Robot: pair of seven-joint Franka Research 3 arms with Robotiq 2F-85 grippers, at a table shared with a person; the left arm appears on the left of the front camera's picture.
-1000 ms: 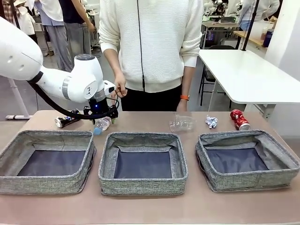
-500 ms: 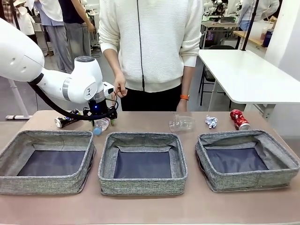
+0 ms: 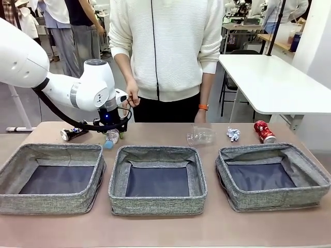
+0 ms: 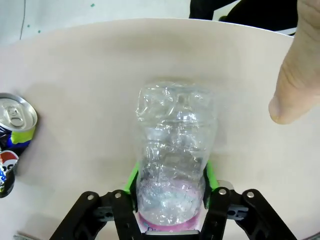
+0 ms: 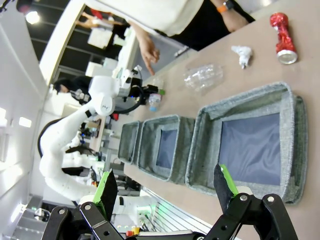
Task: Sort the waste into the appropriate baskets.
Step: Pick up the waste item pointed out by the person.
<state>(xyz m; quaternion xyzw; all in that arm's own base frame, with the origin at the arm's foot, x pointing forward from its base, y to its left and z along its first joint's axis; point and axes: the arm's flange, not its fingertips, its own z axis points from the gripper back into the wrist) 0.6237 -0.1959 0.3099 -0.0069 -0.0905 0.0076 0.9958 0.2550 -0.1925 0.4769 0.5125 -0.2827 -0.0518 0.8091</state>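
Across the tan tabletop (image 3: 165,133), upper left of the front frame, my left gripper (image 4: 170,176) pinches the clear plastic bottle (image 4: 175,130) beside a dark can (image 4: 15,120). My right gripper (image 5: 164,180) hangs spread. Three grey baskets (image 3: 155,202) line the near edge; a white worktable (image 3: 269,82) stands behind.

left end effector (image 4: 171,177) clamped, right end effector (image 5: 165,181) spread

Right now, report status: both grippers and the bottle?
Left gripper shut on bottle, on table. Right gripper open, empty. Person's finger close to bottle.
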